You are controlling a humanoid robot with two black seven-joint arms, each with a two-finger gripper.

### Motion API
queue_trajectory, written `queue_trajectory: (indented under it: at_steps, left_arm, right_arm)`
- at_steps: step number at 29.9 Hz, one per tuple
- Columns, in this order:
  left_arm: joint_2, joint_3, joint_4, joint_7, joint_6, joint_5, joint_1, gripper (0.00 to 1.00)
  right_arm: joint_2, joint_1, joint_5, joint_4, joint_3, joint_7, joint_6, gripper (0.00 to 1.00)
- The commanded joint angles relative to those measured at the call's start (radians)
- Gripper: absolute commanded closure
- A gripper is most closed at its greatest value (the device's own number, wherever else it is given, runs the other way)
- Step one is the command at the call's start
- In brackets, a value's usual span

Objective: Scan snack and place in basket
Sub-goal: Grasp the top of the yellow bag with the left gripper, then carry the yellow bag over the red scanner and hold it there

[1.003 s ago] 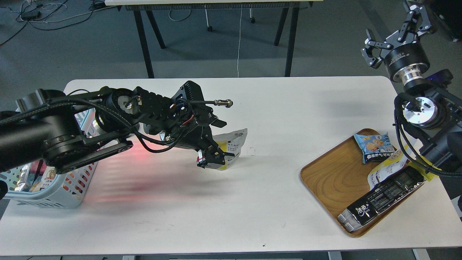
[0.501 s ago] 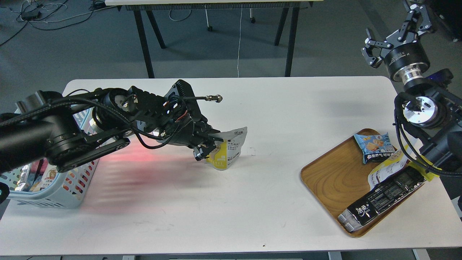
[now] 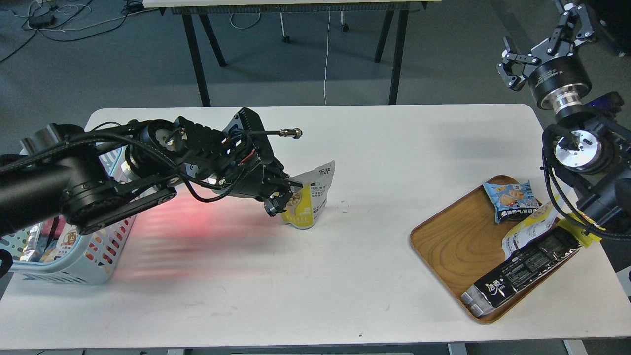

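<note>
My left gripper (image 3: 282,196): fingers clenched on yellow-and-white stand-up snack pouch (image 3: 306,199) mid-desk, light blue slotted plastic basket (image 3: 74,266) at nine o'clock; right gripper (image 3: 542,42): fingers released.

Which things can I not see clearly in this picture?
- Basket contents: head view, mostly covered by the left arm.
- Left hand grip on the snack: dark, fingers indistinct.
- Second yellow pouch on the tray: under other packs.
- Right hand: top cut off.
</note>
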Motion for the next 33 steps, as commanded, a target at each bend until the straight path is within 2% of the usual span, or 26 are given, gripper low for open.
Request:
queue_trajectory:
  at_steps: [1,5,10,16,21,33]
  left_arm:
    - [0.052,-0.025,-0.041,-0.025,0.0,0.0,-0.003,1.0]
    - [0.163,-0.075,-0.079,-0.088,0.0,0.0,0.002,1.0]
    - [0.292,-0.084,-0.079,-0.125,0.0,0.0,0.002,1.0]
    - [0.414,-0.07,-0.061,-0.125,0.0,0.0,0.034,1.0]
    - [0.462,-0.072,-0.059,-0.125,0.0,0.0,0.062,1.0]
    - [0.482,-0.076,-0.061,-0.125,0.0,0.0,0.085,1.0]
  right_arm:
    - [-0.001,0.0,0.0,-0.001,0.001,0.0,0.0,0.01]
    - [-0.003,0.0,0.0,-0.002,0.001,0.0,0.0,0.01]
    - [-0.009,0.0,0.0,-0.001,0.001,0.0,0.018,0.01]
    - [-0.009,0.001,0.0,-0.002,0.001,0.0,0.034,0.01]
    - [-0.007,0.001,0.0,-0.002,0.001,0.0,0.034,0.01]
    - [-0.006,0.02,0.0,-0.002,0.001,0.0,0.034,0.01]
